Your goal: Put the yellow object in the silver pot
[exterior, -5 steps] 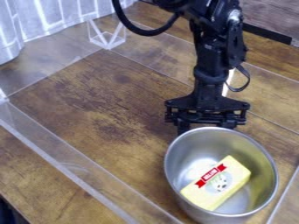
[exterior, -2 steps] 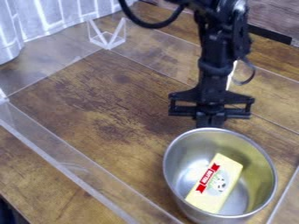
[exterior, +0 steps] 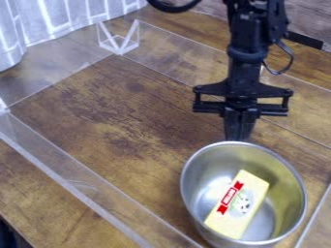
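The yellow object [exterior: 242, 204], a pale block with a red-and-white label, lies inside the silver pot [exterior: 196, 178] at the lower right of the wooden table. My gripper [exterior: 241, 135] hangs straight down just above the pot's far rim, its black fingers pressed together with nothing between them. It touches neither the pot nor the block.
A clear plastic wall [exterior: 77, 184] runs along the table's left and front edges. A small clear plastic corner brace sits at the back left by white curtains. A black cable [exterior: 277, 60] loops off the arm.
The gripper has closed its fingers and its wrist has risen, shifting slightly right. The yellow block stays in the pot.
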### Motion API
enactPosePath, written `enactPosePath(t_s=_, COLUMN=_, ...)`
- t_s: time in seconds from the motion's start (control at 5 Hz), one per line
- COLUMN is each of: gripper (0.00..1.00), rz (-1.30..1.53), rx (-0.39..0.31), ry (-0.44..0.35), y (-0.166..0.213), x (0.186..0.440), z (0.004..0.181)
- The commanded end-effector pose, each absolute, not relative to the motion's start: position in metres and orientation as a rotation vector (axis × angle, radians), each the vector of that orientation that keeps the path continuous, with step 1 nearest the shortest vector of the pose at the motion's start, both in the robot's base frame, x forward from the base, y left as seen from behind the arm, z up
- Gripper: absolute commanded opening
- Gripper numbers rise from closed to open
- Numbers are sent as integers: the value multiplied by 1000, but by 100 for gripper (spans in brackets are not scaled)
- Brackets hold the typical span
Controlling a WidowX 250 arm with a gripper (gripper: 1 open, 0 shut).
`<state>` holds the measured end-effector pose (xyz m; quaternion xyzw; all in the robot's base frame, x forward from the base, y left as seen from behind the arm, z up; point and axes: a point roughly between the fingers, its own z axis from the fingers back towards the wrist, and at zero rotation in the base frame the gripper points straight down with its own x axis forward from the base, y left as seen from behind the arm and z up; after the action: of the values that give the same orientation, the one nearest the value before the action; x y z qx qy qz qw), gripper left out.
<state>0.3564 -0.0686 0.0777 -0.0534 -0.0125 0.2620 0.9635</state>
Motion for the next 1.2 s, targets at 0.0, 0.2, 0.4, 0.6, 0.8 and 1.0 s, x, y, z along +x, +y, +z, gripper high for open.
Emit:
enactPosePath(t_s=0.0, gripper=0, rz=427, rx=-149, ry=-72, y=-95, x=335, z=110)
enactPosePath(t_s=0.2, gripper=0, rz=345, rx=-148, ry=-52, y=-111, x=319, z=111)
enactPosePath(t_s=0.4, gripper=0, rz=264, rx=-154, ry=-27, y=-124, x=309, z=105)
enactPosePath(t_s=0.6, gripper=0, rz=206, rx=-167, ry=-13, y=-132, x=302, z=102)
enactPosePath(t_s=0.8, gripper=0, rz=161, rx=-187, ry=1, y=-136, x=304, z=102)
enactPosePath(t_s=1.0, gripper=0, rz=128, rx=-201, ry=12, y=-139, x=307, z=101)
